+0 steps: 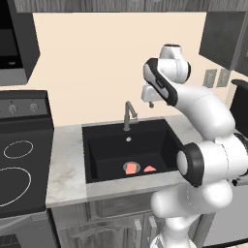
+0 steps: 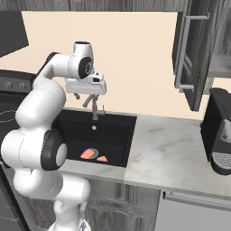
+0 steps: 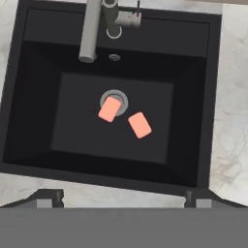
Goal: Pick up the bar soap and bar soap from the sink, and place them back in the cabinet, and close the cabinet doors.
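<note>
Left base view: two-finger gripper (image 1: 151, 103) hangs high above the large black rectangular sink (image 1: 167, 131); finger spread cannot be told.

Right base view: dark grey wood-grain cabinet door (image 2: 195, 54) stands open.

Hand view: two small salmon-orange bar soaps lie on the basin floor, one (image 3: 110, 108) overlapping the round silver drain (image 3: 118, 98), the other (image 3: 140, 125) just beside it.

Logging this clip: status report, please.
Gripper high over sink, open, empty. Both bar soaps on basin floor, one on drain. Faucet near descent path.
</note>
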Controlling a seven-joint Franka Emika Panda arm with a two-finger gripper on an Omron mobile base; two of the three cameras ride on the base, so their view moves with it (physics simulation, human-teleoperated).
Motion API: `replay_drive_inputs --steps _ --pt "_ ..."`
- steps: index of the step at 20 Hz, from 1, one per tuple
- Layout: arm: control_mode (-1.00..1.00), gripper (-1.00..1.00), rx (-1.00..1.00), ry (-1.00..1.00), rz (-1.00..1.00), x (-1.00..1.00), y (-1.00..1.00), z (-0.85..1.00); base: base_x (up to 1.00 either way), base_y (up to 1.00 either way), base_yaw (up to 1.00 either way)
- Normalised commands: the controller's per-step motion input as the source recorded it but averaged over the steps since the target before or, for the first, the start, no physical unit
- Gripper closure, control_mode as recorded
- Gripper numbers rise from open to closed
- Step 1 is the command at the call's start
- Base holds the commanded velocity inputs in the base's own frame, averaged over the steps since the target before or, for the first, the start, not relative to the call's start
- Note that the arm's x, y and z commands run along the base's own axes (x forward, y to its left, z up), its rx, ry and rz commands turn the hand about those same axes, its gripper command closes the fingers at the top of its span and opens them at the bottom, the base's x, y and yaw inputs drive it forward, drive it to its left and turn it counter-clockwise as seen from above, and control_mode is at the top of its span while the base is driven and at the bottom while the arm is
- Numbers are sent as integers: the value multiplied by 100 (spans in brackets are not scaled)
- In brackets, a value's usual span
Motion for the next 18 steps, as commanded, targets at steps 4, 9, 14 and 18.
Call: replay_drive_inputs --steps 4,9,14,18 --pt "-100 -100 -1 0 0 26 0 -16 0 0 0" --pt "-100 -100 -3 0 0 22 0 -20 0 0 0" --pt "-100 -100 -4 0 0 18 0 -29 0 0 0" --pt "-100 -100 -5 0 0 18 0 -30 0 0 0"
